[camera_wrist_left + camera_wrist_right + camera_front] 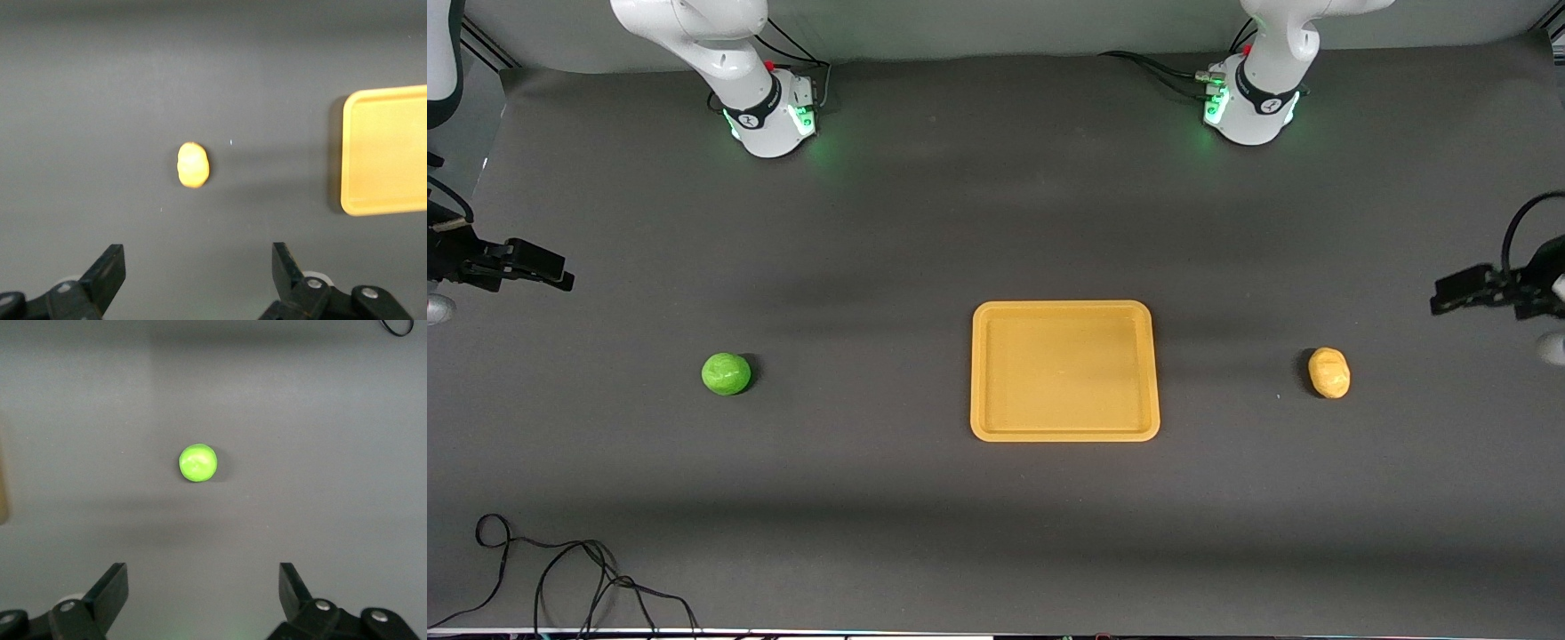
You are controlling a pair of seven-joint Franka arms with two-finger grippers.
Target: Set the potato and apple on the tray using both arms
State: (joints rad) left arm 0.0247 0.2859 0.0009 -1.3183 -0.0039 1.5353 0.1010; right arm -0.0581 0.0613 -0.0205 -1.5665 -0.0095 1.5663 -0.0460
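The green apple (726,373) lies on the dark table toward the right arm's end. The yellow-tan potato (1328,372) lies toward the left arm's end. The yellow-orange tray (1064,307) sits empty between them. My right gripper (562,274) hangs open and empty in the air at its end of the table, apart from the apple (198,463). My left gripper (1442,300) hangs open and empty at its end, apart from the potato (193,165). Both wrist views show the fingers (110,267) (113,587) wide apart over bare table. The tray's edge (387,153) shows in the left wrist view.
A loose black cable (560,569) lies at the table's near edge toward the right arm's end. The two arm bases (774,116) (1249,107) stand along the edge farthest from the front camera.
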